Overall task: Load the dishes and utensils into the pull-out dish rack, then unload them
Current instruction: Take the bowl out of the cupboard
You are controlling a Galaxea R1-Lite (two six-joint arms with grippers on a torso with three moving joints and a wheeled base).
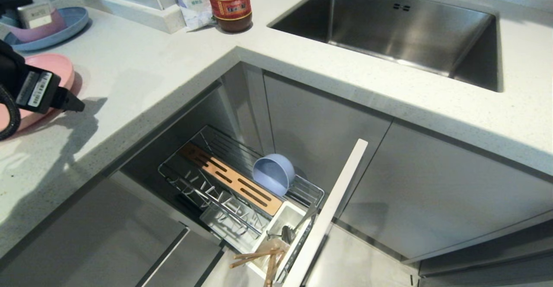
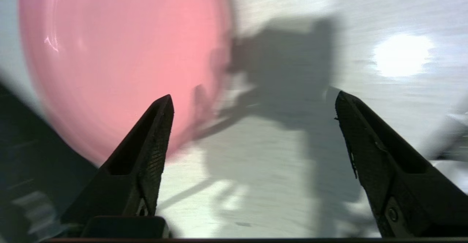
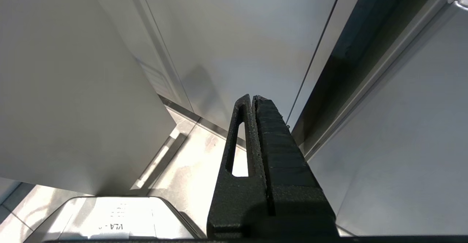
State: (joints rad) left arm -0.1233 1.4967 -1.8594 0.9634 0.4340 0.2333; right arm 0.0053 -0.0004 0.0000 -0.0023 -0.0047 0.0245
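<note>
Beside the wide-open, empty left gripper (image 2: pixel 252 104), the flat, glossy pale-pink plate (image 2: pixel 120 60) lies on the white counter (image 2: pixel 278 184). Right gripper (image 3: pixel 252 98) hangs shut by grey cabinet fronts (image 3: pixel 237 34), far from it.

A: What does the left claw (image 2: pixel 254 100) look like?
B: Two black wedge fingers, grid-textured inner pads, a screw near one base.
A: Behind it?
B: A black housing with a white barcode label, and a black cable.
A: The right claw (image 3: pixel 252 98)?
B: Black, ribbed; one finger slotted.
</note>
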